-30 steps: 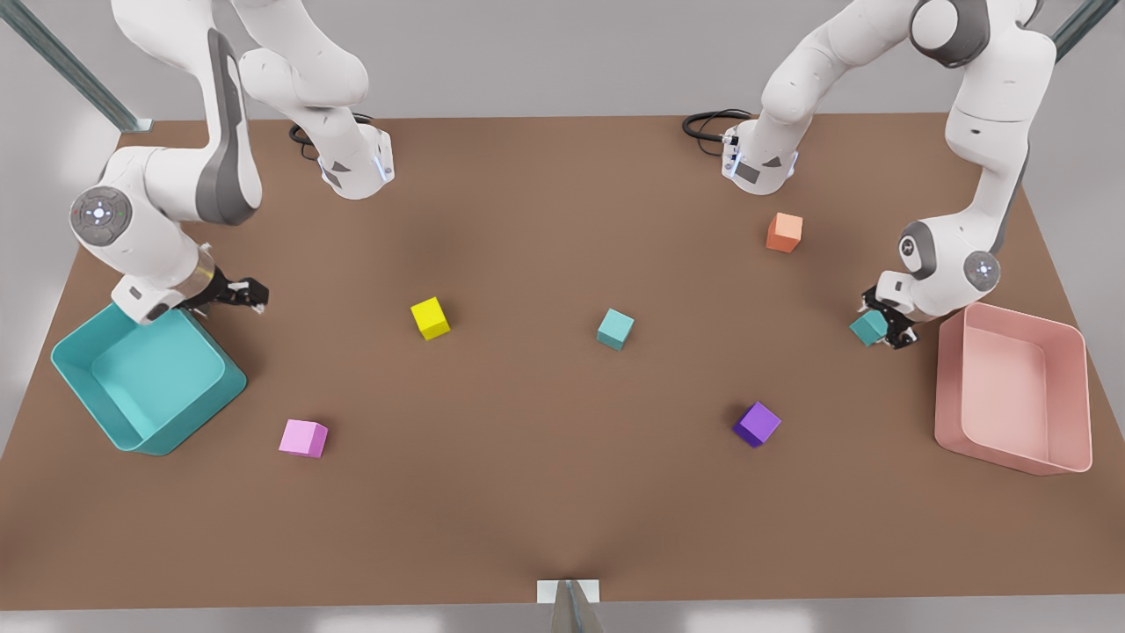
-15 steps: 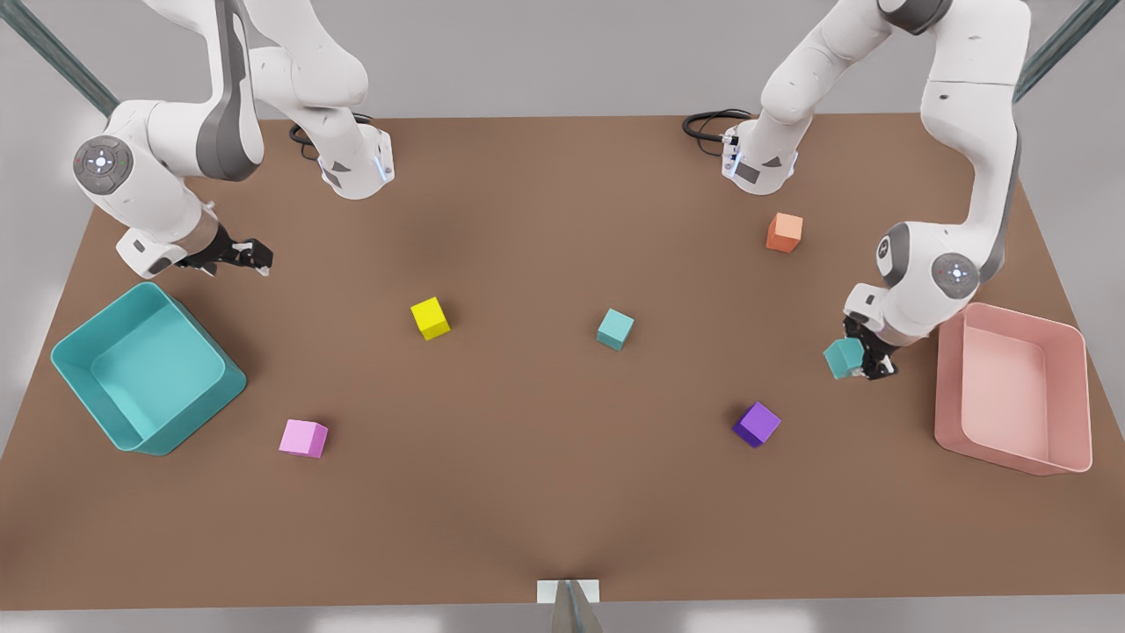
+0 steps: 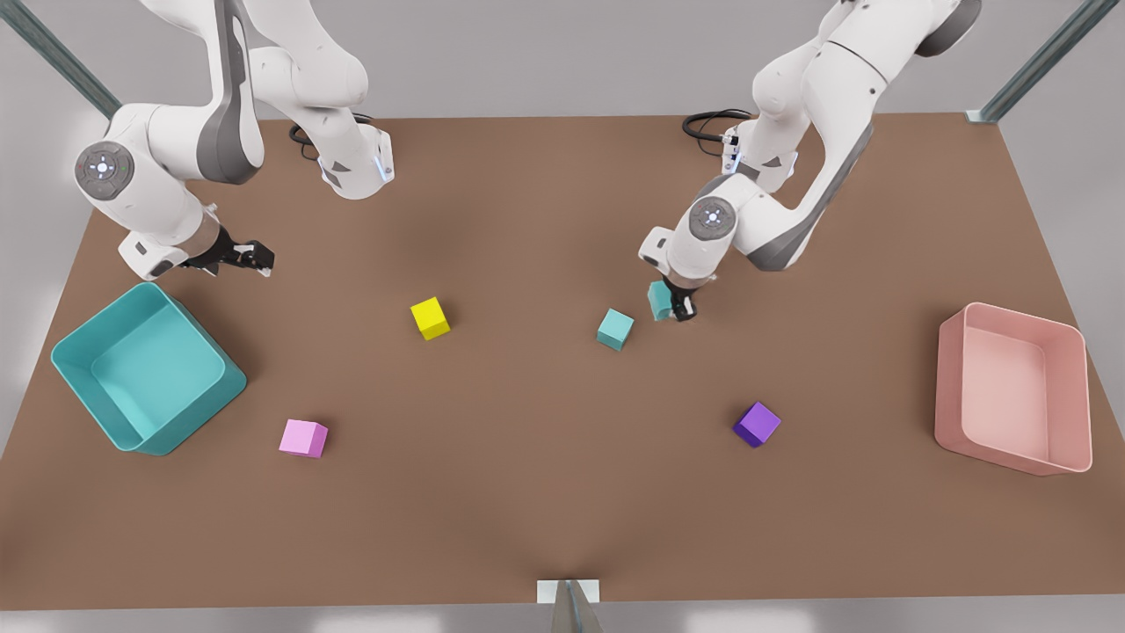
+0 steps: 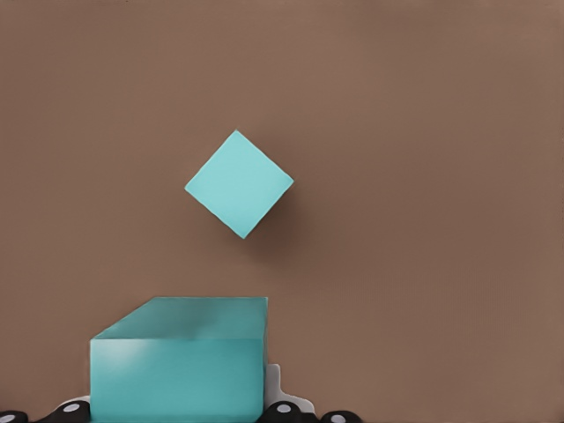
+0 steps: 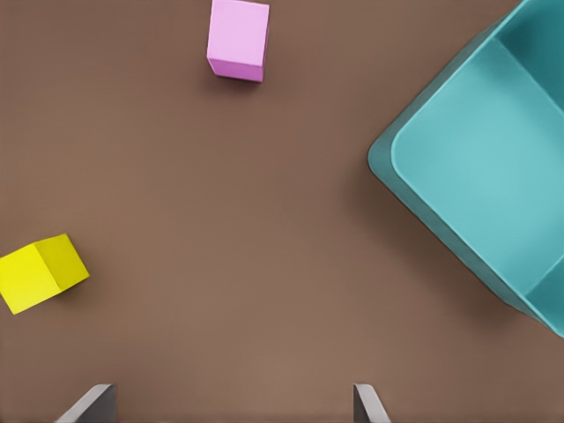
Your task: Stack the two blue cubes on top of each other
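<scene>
Since the earlier frame, the left tool point(image 3: 673, 308) has swung from beside the pink bin point(image 3: 1011, 457) to mid-counter, carrying the held teal cube point(image 3: 660, 299) with it; the right arm has barely shifted.

Front view: the left tool is clamped on that cube and hangs just beside the resting teal cube point(image 3: 615, 329), a little toward the front view's right and farther back, not yet over it. The right tool point(image 3: 255, 258) waits near the teal bin point(image 3: 66, 360), clear of the brown counter point(image 3: 527, 492). A yellow cube point(image 3: 430, 317), pink cube point(image 3: 303, 438), and purple cube point(image 3: 757, 424) lie well apart from the target.

Left wrist view: the held teal cube point(image 4: 178, 370) sits pinched between the fingers, and the resting teal cube point(image 4: 239, 183) lies beyond it on bare counter, turned corner-on relative to the held one.

Right wrist view: two fingertips point(image 5: 88, 405) stand wide apart with nothing between, above the counter with the yellow cube point(image 5: 40, 271), pink cube point(image 5: 238, 40) and teal bin point(image 5: 458, 189) around.

The step in hand looks like the carry toward the stack. Next, the held cube likely needs centring above the resting one, a twist to square the faces, then a slow descent and release
</scene>
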Controlling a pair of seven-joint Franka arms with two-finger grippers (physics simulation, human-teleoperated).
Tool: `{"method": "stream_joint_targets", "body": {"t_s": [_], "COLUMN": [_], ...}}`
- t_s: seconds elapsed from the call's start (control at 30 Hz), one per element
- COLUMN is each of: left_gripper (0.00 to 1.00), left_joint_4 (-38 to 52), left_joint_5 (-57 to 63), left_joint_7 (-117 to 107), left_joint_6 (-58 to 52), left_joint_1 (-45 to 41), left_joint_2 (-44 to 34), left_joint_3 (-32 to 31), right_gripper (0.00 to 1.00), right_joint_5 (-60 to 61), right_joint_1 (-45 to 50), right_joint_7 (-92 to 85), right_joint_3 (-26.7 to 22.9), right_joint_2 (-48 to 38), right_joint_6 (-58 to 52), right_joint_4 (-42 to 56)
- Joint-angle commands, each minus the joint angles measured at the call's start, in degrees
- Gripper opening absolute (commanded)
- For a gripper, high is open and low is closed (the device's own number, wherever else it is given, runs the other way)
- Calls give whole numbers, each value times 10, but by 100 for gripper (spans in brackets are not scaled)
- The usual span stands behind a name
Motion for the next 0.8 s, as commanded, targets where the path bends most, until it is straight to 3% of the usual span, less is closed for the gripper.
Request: {"method": "stream_joint_targets", "body": {"t_s": [0.0, 0.07, 0.13, 0.3, 0.4, 0.77], "left_gripper": [67, 67, 67, 67, 67, 67], "left_joint_4": [3, 27, 56, 63, 87, 109], "left_joint_5": [-1, 39, 69, 89, 131, 163], "left_joint_7": [-584, -634, -689, -693, -727, -754], "left_joint_6": [35, 37, 40, 48, 49, 49], "left_joint_1": [-30, -61, -156, -157, -211, -232], "left_joint_2": [13, 55, 74, 86, 109, 132], "left_joint_3": [7, 24, 97, 100, 149, 170], "right_gripper": [100, 100, 100, 100, 100, 100], "right_joint_5": [0, 0, 0, 0, 0, 0], "right_joint_1": [0, 0, 0, 0, 0, 0], "right_joint_7": [6, 6, 6, 6, 6, 6], "right_joint_3": [0, -1, 0, -1, -1, 0], "right_joint_2": [0, 0, 0, 0, 0, 0], "right_joint_6": [-1, -1, -1, -1, -1, -1], "right_joint_4": [0, 0, 0, 0, 0, 0]}}
